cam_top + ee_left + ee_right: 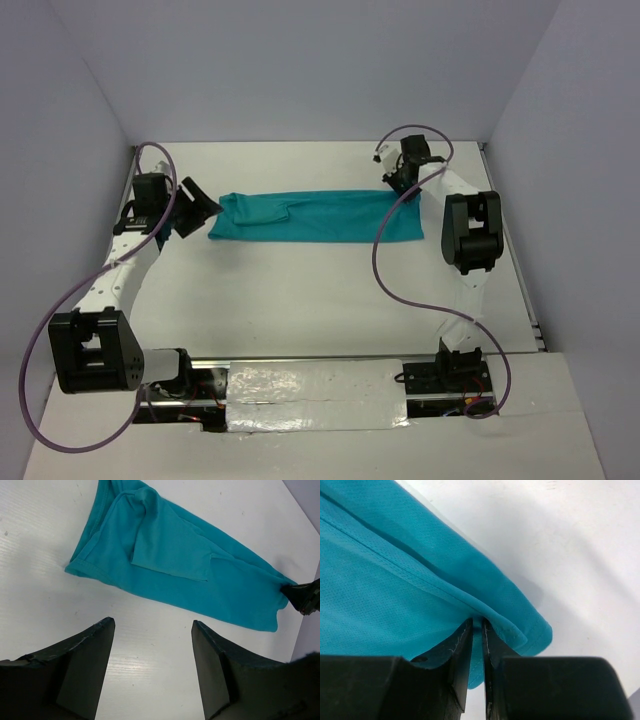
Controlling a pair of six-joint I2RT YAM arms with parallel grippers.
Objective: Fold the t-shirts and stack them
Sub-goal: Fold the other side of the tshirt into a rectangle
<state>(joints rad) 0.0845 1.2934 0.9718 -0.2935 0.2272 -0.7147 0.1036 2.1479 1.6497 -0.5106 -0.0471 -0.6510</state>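
The teal t-shirt [318, 216] lies folded into a long strip across the far middle of the white table. It fills the upper part of the left wrist view [180, 560], with a sleeve flap folded over on top. My left gripper [152, 630] is open and empty, just off the shirt's left end [200, 205]. My right gripper [476, 625] is shut on the shirt's hem [485, 605] at its right end [400, 182], and shows as a black tip in the left wrist view [306, 596].
The table [320, 300] is walled by grey panels at left, right and back. A purple cable [395, 270] from the right arm loops over the table near the shirt's right end. A foil-taped strip [318, 395] runs along the near edge.
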